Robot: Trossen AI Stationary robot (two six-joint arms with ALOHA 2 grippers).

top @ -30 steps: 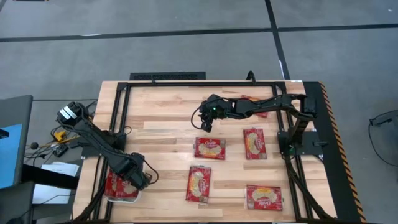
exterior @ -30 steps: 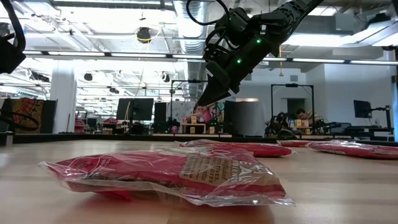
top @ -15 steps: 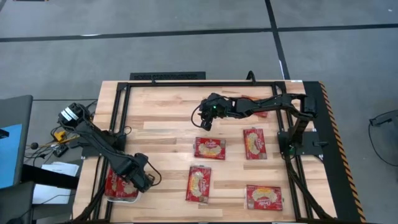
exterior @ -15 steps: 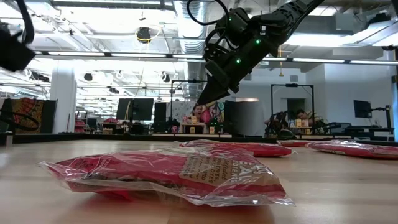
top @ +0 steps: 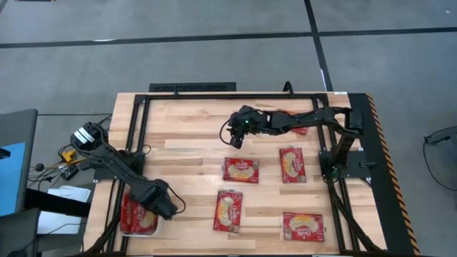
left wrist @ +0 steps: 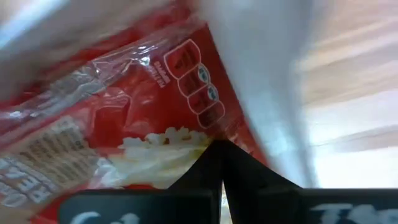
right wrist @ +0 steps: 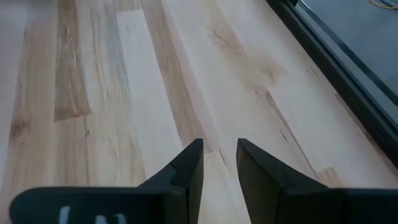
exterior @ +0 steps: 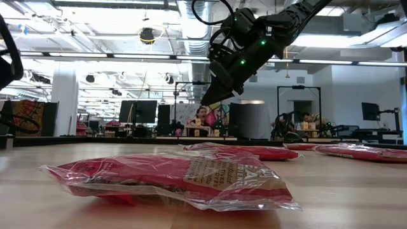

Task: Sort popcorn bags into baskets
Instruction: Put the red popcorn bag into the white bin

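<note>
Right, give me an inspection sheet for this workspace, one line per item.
Surface: wooden table, black frame around it.
Job's things: four popcorn bags loose on the wood, a fifth partly under the right arm; more in the white tray at the front left corner.
Clutter: nothing seen.
Grippers: left gripper shut, at the tray's edge; right gripper open, empty, above bare wood.
Cables: bundle beside the table's left edge.
Surroundings: grey floor; room with monitors behind.
</note>
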